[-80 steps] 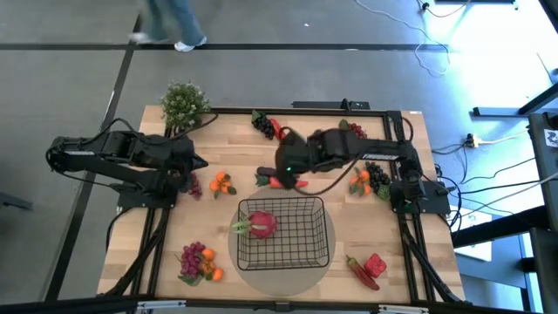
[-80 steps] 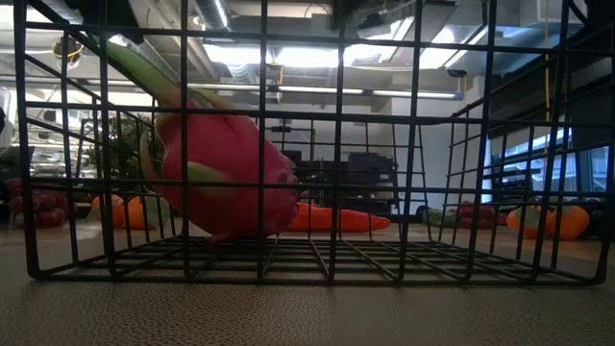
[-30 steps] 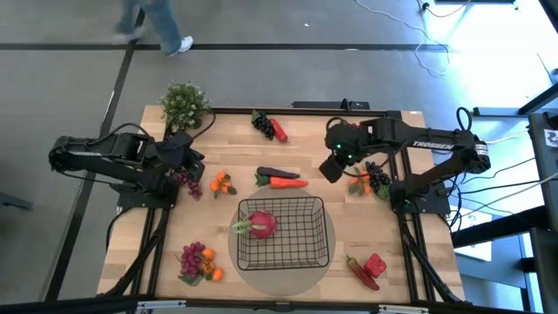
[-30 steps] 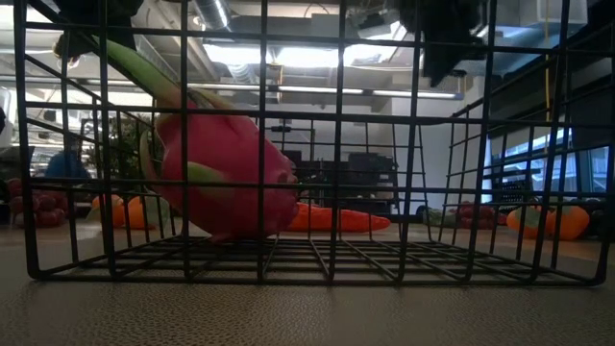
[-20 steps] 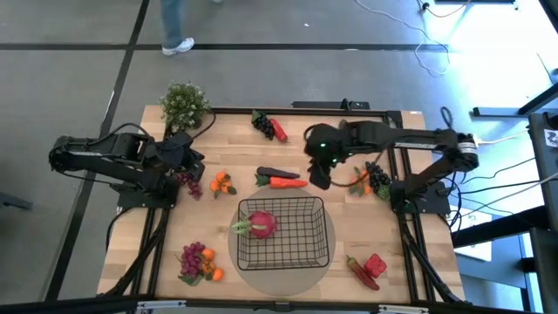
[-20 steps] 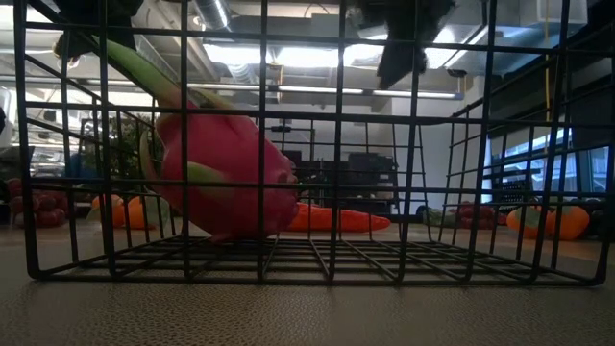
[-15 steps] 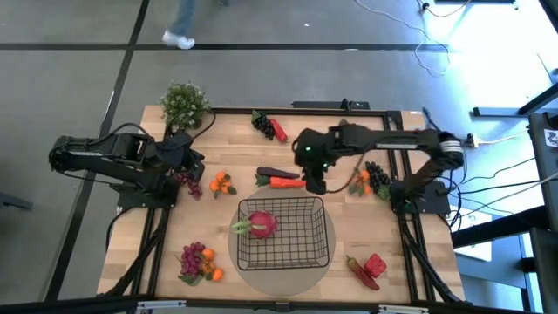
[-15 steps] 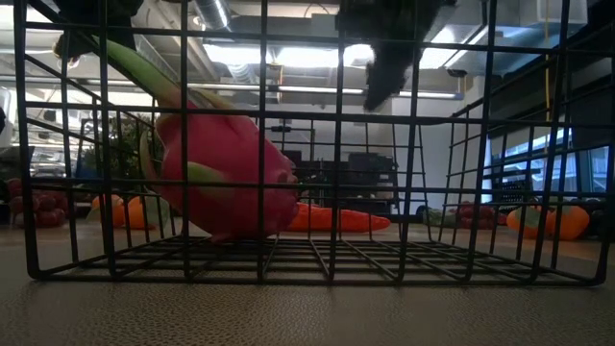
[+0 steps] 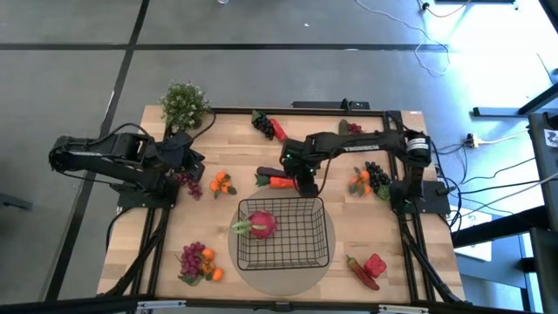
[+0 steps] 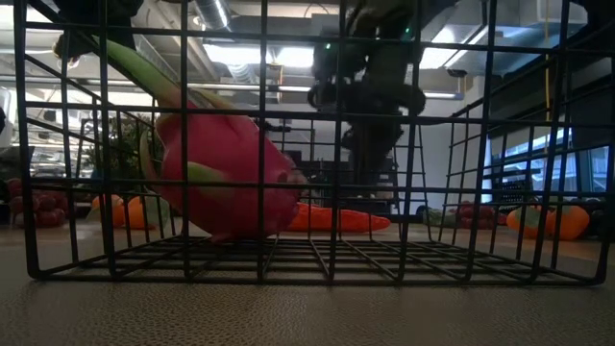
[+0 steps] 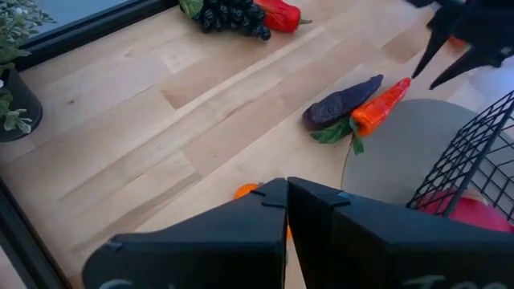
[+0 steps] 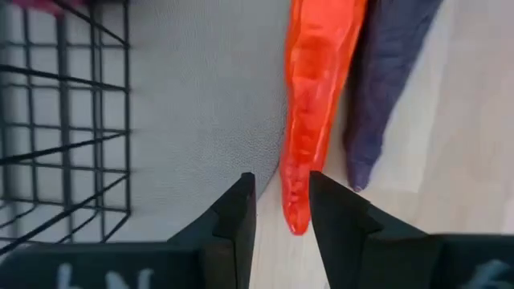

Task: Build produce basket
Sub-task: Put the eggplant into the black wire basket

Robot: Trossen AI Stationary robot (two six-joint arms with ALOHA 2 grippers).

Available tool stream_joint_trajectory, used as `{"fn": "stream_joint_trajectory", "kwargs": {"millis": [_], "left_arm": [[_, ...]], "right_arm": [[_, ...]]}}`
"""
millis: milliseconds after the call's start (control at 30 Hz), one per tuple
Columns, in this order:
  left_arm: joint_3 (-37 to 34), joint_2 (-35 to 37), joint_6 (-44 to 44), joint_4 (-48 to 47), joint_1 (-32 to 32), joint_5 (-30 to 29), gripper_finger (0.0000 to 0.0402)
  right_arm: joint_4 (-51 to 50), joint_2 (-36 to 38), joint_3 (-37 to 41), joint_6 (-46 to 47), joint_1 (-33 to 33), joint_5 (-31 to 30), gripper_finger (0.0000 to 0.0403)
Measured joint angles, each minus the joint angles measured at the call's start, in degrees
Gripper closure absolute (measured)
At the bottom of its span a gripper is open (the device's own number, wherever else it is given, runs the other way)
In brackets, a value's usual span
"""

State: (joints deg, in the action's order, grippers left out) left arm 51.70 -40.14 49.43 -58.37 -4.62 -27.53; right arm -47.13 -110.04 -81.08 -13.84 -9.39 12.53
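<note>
The black wire basket stands near the table's front edge on a round grey mat. A pink dragon fruit with green leaf tips lies in it, leaning on the left wall. Just beyond the basket an orange carrot and a dark eggplant lie side by side, half on the mat. My right gripper hangs open above the carrot's pointed end, pointing steeply down, one finger on either side of the tip. My left gripper is shut at the table's left, holding nothing.
A potted plant stands at the far left corner. Black grapes with a red pepper lie at the far edge, oranges at the left, and oranges with black grapes at the right. Red peppers and a fruit pile flank the basket.
My right gripper has come down over the carrot's tip, its wrist rolling on the way. The produce and the basket have stayed where they were.
</note>
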Motion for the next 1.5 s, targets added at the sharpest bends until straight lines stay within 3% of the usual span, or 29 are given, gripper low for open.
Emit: {"fn": "stream_joint_trajectory", "kwargs": {"millis": [433,800,1000,1333,1500], "left_arm": [[0.0,0.0,0.1,0.0,0.0,0.0,0.0401],[0.0,0.0,0.1,0.0,0.0,0.0,0.0401],[0.0,0.0,0.1,0.0,0.0,0.0,0.0401],[0.0,0.0,0.1,0.0,0.0,0.0,0.0401],[0.0,0.0,0.1,0.0,0.0,-0.1,0.0401]], "right_arm": [[2.8,-3.2,-0.1,-1.1,-1.0,-2.3,0.0298],[0.0,-3.3,-6.4,-0.2,-1.3,1.4,0.0298],[-2.3,-3.3,-10.7,0.4,-1.9,-5.1,0.0298],[1.5,-3.7,-9.7,12.2,-8.8,7.1,0.0298],[1.7,-6.5,-9.5,10.6,-9.2,9.1,0.0298]]}}
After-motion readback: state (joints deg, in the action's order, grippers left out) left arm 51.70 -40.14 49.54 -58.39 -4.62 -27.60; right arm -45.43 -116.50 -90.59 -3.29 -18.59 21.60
